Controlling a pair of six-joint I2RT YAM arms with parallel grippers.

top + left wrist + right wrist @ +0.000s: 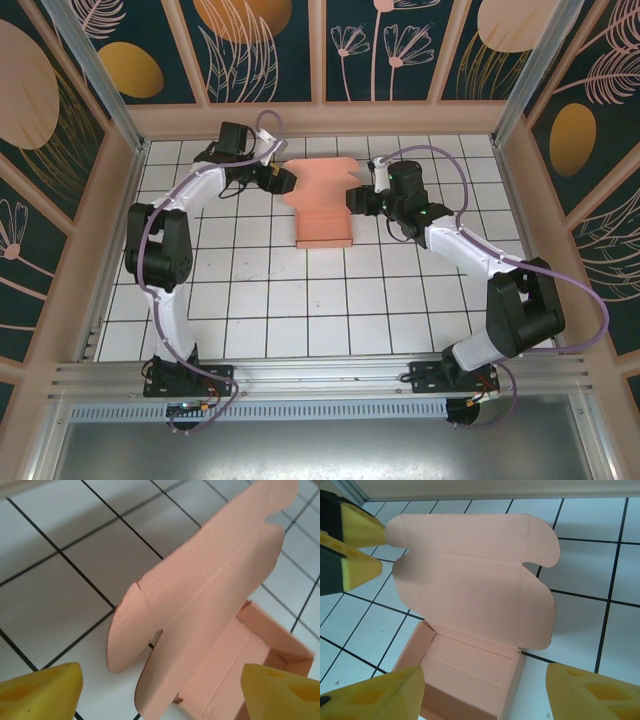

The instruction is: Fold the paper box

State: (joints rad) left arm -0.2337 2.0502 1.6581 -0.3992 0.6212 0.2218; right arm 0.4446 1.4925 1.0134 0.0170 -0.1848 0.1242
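The salmon-pink paper box [322, 210] sits on the tiled floor between my two arms. Its tray [470, 675] is formed and its lid [470, 575], with rounded ear flaps, stands up and open. My left gripper [283, 183] is at the lid's left edge, open. In the left wrist view the left gripper [160, 675] has its yellow fingertips [45, 692] wide apart, with the lid's ear flap [130, 630] just ahead. My right gripper [352, 200] is at the lid's right side. It is open [485, 672], its fingers spread.
A white tiled floor [300, 300] with black grid lines lies all around the box. A wooden border [320, 120] and patterned walls enclose it. The left gripper's yellow fingers [360, 527] show beside the lid's left ear in the right wrist view.
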